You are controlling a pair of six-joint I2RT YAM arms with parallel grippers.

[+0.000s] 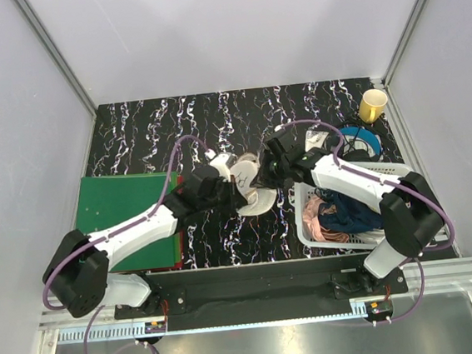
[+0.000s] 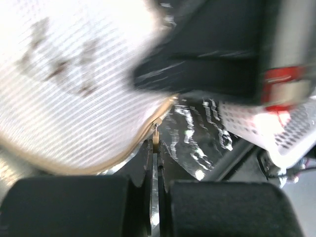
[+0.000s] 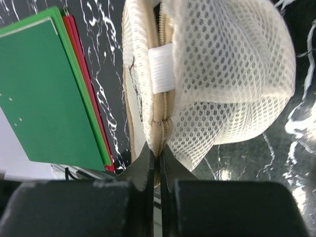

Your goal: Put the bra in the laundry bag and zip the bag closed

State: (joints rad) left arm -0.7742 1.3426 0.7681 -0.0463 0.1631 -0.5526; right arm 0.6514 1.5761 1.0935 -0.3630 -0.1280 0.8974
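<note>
The cream-white mesh laundry bag [image 1: 251,189] sits mid-table between both grippers, tipped on its edge. My left gripper [image 1: 237,196] is shut on the small beige zipper pull [image 2: 156,139] at the bag's rim, with the bag's mesh [image 2: 74,89] above it; the gripper [image 2: 155,148] pinches the pull at its tips. My right gripper [image 1: 266,177] is shut on the bag's beige zipper seam [image 3: 160,123], seen close in the right wrist view [image 3: 159,155]. The bag's dome [image 3: 232,74] bulges to the right of the seam. No bra shows outside the bag; its inside is hidden.
A white lattice basket [image 1: 305,214] with pink and blue clothes stands at the right, also in the left wrist view [image 2: 281,128]. Green and red folders [image 1: 122,209] lie at the left. A yellow cup [image 1: 372,104] and a blue tape roll [image 1: 360,142] are at the back right.
</note>
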